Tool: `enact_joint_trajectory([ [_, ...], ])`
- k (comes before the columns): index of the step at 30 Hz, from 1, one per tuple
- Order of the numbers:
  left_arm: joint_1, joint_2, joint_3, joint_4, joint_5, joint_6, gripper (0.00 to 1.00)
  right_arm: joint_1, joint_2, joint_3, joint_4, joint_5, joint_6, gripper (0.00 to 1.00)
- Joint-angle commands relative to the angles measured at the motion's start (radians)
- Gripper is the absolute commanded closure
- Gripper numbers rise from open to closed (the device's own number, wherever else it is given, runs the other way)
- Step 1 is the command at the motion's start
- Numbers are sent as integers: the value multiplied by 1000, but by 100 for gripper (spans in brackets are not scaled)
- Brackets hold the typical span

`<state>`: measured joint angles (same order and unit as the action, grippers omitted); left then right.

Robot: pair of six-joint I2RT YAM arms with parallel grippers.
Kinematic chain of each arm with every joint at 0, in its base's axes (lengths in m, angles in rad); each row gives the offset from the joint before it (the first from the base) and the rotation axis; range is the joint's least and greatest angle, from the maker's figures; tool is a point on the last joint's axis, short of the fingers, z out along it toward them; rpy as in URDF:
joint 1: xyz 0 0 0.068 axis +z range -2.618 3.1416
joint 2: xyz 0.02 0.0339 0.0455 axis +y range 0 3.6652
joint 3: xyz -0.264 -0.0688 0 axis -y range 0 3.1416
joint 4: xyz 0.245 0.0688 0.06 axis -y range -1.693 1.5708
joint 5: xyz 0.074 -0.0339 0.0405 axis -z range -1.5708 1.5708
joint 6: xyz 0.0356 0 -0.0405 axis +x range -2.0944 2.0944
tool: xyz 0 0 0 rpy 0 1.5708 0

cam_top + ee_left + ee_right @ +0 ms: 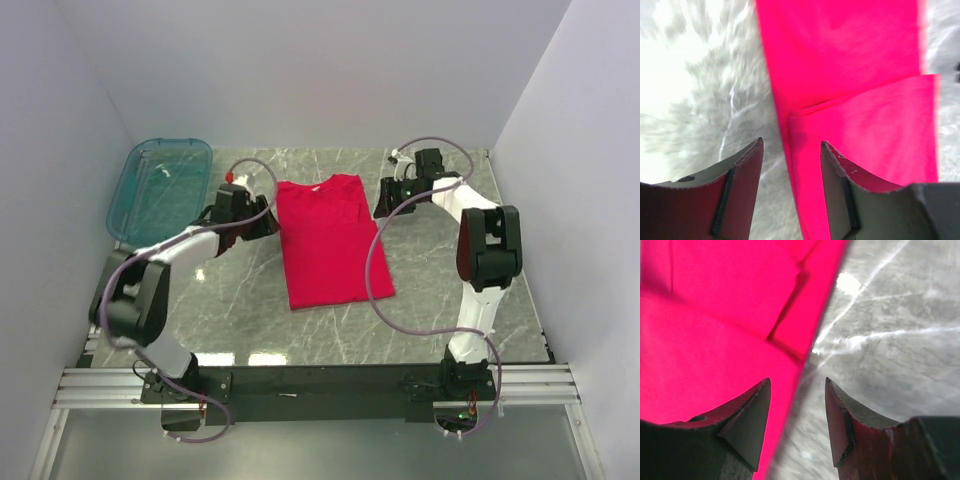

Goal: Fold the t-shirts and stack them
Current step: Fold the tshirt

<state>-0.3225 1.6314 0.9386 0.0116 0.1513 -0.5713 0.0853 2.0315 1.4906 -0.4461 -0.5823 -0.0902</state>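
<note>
Tabletop [430, 300] grey marble; white walls [330, 70]; t-shirt [330, 245] centre; tub [160, 185] far-left.

Grey marble tabletop [250, 300] between plain white walls [300, 70]

the t-shirt [332, 240] is crimson red, the table [440, 290] grey white-veined marble, the tub [150, 200] teal.

Grey marble table [250, 320] carries red t-shirt [330, 240], teal tub [165, 188]
</note>
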Motion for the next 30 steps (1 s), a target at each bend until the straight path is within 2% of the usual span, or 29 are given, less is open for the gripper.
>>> enact_joint_trajectory([
  [1, 2, -211, -15, -4, -23, 158, 45, -1, -174, -38, -86, -67, -329, 45],
  [2, -3, -291, -38, -1, 72, 192, 45, -1, -239, -64, -142, -138, -461, 45],
  [3, -22, -330, -64, 4, 118, 235, 45, 2, -275, -91, -211, -251, -782, 45],
  [4, -44, -369, -119, 10, 152, 325, 44, 2, -306, -149, -408, -296, -974, 45],
  [5, -77, -402, -144, 1, 165, 385, 44, 2, -365, -185, -513, -315, -1166, 42],
  [6, -178, -466, -167, -8, 128, 503, 42, 2, -394, -229, -643, -317, -1474, 40],
  [8, -321, -530, -213, -60, 61, 617, 38, 8, -490, -372, -648, -295, -1626, 37],
  [9, -355, -545, -222, -79, 33, 713, 38, 14, -520, -415, -593, -288, -1655, 37],
  [12, -440, -588, -290, -133, -22, 851, 35, 47, -606, -538, -528, -234, -1662, 36],
  [13, -458, -593, -344, -124, -35, 875, 33, 51, -622, -582, -475, -229, -1652, 36],
  [14, -542, -617, -372, -102, -51, 898, 29, 51, -651, -602, -450, -232, -1642, 36],
  [15, -578, -622, -395, -87, -70, 915, 27, 51, -662, -618, -431, -234, -1622, 36],
  [17, -636, -567, -434, -51, -137, 926, 25, 50, -672, -638, -396, -247, -1599, 36],
  [20, -668, -439, -388, -81, -182, 938, 28, 50, -666, -641, -391, -272, -1579, 37],
  [23, -675, -354, -370, -38, -251, 955, 30, 50, -663, -638, -391, -290, -1568, 37],
  [30, -676, -249, -340, -18, -340, 961, 40, 60, -653, -650, -372, -248, -1576, 37],
])
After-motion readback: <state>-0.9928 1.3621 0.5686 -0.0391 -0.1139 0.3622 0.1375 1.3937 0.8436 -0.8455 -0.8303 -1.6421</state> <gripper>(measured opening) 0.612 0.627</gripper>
